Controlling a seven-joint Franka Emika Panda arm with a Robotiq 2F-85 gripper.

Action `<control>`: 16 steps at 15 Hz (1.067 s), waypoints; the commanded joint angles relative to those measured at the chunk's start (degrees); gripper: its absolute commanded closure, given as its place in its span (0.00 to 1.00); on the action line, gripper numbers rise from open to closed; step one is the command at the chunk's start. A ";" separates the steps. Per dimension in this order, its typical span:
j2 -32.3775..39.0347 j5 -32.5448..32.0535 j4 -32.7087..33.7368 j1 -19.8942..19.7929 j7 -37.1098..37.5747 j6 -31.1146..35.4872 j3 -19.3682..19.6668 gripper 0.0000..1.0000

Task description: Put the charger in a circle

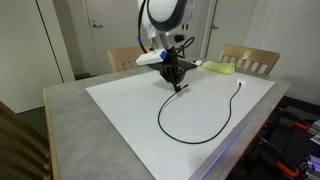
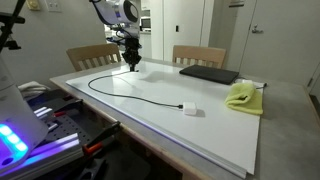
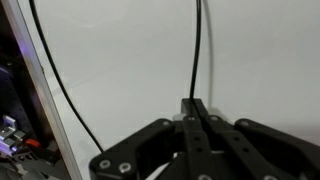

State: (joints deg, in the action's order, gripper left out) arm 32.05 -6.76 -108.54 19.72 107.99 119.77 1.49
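Charger [image 1: 161, 120] pinched at one end, circle only half made.
Clamped between the closed fingers of the gripper [image 1: 177, 84] at the far side; sprawled as an open U across the white board [image 1: 118, 108], ends yet to meet.

A thin black charger cable [image 1: 190, 140] curves in an open U across a flat white board [image 1: 115, 105] at frame centre, its upper-left end meeting the black robot gripper [image 1: 176, 80].

Both exterior views face the table [image 1: 66, 108] from different angles.
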 commanded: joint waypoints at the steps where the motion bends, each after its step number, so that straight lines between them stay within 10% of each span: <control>1: 0.41 1.83 0.90 -2.26 2.30 -0.27 -0.50 0.99; 16: 0.45 8.90 -1.18 -8.87 31.34 2.48 2.71 0.99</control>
State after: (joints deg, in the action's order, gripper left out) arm 33.58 -1.04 -107.67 13.20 135.90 119.98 4.03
